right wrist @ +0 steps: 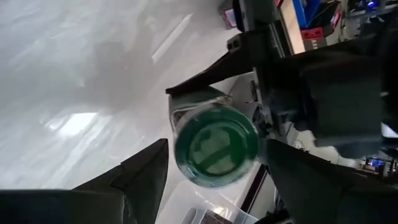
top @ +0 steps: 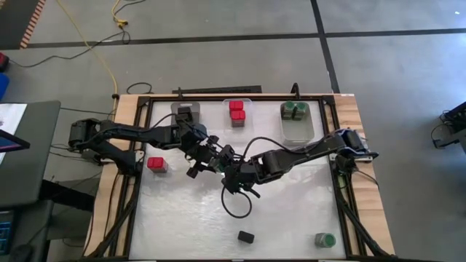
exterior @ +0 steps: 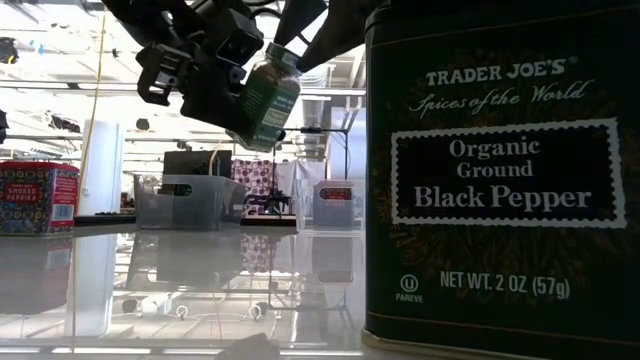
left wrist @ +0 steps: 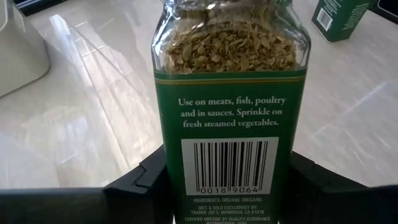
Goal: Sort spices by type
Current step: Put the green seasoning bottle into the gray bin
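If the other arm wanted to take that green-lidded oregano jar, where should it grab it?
Probably by the green lid, coming from the lid end. The left gripper already clamps the oregano jar across its label, so the body is taken, and the jar hangs tilted above the table. The right gripper stands open around the lid.

Grey concrete floor (top: 218, 18), yellow cable (top: 102, 54), black desk (top: 29, 153).

Both hands (top: 218, 161) meet mid-table around a green-lidded jar (top: 220, 166).
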